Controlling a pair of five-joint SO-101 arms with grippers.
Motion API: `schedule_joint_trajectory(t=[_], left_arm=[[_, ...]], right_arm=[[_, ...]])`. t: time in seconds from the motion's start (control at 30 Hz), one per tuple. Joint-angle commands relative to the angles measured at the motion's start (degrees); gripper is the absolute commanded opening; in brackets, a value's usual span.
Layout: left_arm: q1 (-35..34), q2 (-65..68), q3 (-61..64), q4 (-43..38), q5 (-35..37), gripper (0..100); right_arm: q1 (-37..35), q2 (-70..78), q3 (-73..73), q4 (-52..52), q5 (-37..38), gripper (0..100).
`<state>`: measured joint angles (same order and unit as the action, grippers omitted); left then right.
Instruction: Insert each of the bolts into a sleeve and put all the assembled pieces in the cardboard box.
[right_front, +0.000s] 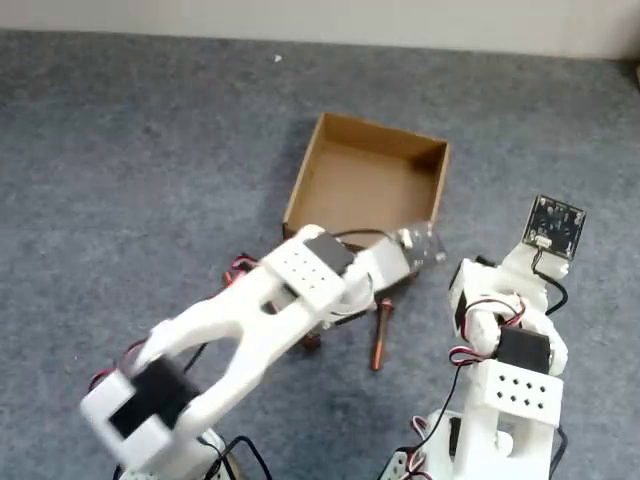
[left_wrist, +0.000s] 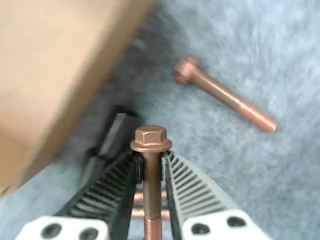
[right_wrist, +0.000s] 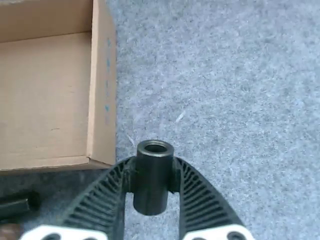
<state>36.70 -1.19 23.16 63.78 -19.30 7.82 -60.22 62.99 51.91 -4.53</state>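
Note:
My left gripper (left_wrist: 151, 159) is shut on the shank of a copper bolt (left_wrist: 151, 140), whose hex head stands up between the fingers. In the high view this gripper (right_front: 418, 247) hangs at the near right corner of the cardboard box (right_front: 300, 190). A second bolt (left_wrist: 225, 95) lies flat on the carpet nearby, also seen in the high view (right_front: 380, 335). A black sleeve (left_wrist: 112, 136) lies beside the box wall (left_wrist: 60, 65). My right gripper (right_wrist: 152, 167) is shut on an upright black sleeve (right_wrist: 152, 175), bore facing up, just off the box wall (right_wrist: 102, 90).
Grey carpet covers the table. The box interior looks bare in the high view. Another black sleeve (right_wrist: 17, 205) lies on the carpet by the box's corner. The right arm (right_front: 510, 350) stands right of the box, with open carpet beyond it.

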Motion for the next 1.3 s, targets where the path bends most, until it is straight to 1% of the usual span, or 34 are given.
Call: schedule_joint_trajectory(t=[0.0, 0.13, 0.23, 0.27, 0.37, 0.47, 0.57, 0.67, 0.73, 0.87, 0.93, 1.13, 1.23, 1.27], left_arm=[[-6.1, -16.5, -0.2, 2.0, 6.2, 0], [-13.4, -27.6, 1.2, 1.7, 13.0, 0], [-17.4, -35.2, 1.5, 2.0, 15.6, 0], [-18.2, -37.7, 1.6, 2.0, 16.4, 0], [-20.1, -44.4, 1.6, 2.0, 21.9, 0], [-21.8, -50.1, 1.6, 2.0, 27.1, 0], [-22.7, -53.8, 1.6, 1.9, 29.1, 0], [-23.4, -56.2, 1.6, 1.7, 29.6, 0], [-24.2, -57.5, 1.6, 1.7, 32.9, 0], [-27.6, -60.1, 1.7, 1.8, 43.2, 0], [-28.9, -61.4, 1.7, 1.9, 46.2, 0], [-28.9, -66.9, 6.0, 1.0, 47.0, 0], [-28.9, -70.7, 10.5, -3.1, 47.4, 0], [-28.9, -72.0, 12.1, -4.6, 48.5, 0]], right_arm=[[0.3, -1.5, -2.2, 2.0, -0.3, 0.5], [-4.1, -1.5, -7.3, 6.1, -0.2, 0.5], [-10.2, -1.5, -10.2, 9.1, 0.2, 0.5], [-12.4, -1.5, -11.2, 9.9, 1.4, 0.5], [-20.1, -1.5, -13.6, 12.3, 4.3, 0.5], [-26.9, -1.5, -14.5, 13.0, 4.2, 0.5], [-33.7, -1.5, -14.8, 12.8, 4.1, 0.5], [-39.9, -1.5, -14.8, 12.7, 4.1, 0.5], [-43.0, -1.5, -14.8, 12.0, 4.2, 0.5], [-46.1, -1.6, -14.7, 10.9, 4.1, 0.5], [-47.1, -2.9, -14.6, 10.3, 4.1, 0.5], [-48.7, -16.0, -12.4, 6.2, 4.1, 0.5], [-48.8, -20.2, -8.4, 2.3, 4.4, 0.5], [-48.8, -20.9, -6.5, 0.7, 4.5, 0.5]])
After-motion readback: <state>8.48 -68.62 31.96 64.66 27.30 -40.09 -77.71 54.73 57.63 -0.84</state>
